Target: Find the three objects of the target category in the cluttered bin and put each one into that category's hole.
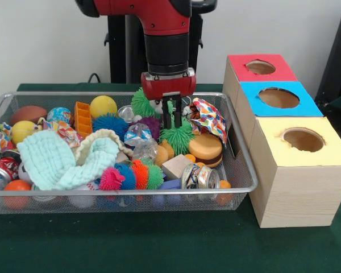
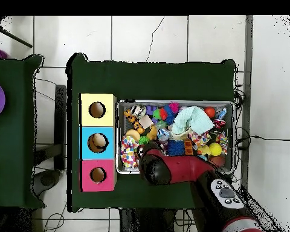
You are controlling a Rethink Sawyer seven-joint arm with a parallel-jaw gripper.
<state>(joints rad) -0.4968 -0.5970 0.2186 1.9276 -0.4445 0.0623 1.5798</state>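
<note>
A: Setting was a green-covered desk [image 1: 159,250] against a pale wall; the wire mesh bin [image 1: 247,182] sat on it, with three wooden boxes in a row just to its right, topped red [image 1: 284,71], blue [image 1: 304,105] and yellow [image 1: 335,151], one round hole each.

B: Arm position?

A: The gripper [image 1: 171,121] hung over the bin, right of centre, low among the clutter. The fingers [image 1: 177,116] stood close together, pointing down onto the green spiky ball [image 1: 179,138]. From the front view I could not tell whether they merely touched its bristles or pinched them, nor whether anything was held between them.

B: So which step?

A: My reading: the search-and-pick stage. Target category is not stated. Several spiky balls were there: a second green one [image 1: 141,103] behind the gripper, a blue one [image 1: 109,123] to the left, and pink [image 1: 111,179] and orange [image 1: 140,173] ones along the near wall.

B: Anything delivered?

A: Overhead, the blue box's hole [image 2: 98,142] seemed to show something tan inside; the other two looked the same. Uncertain.

B: Next move?

A: Likely a firm closure on the green ball, a straight lift clear of the crumpled patterned wrapper [image 1: 209,118] beside it, then travel right to the matching hole.
</note>
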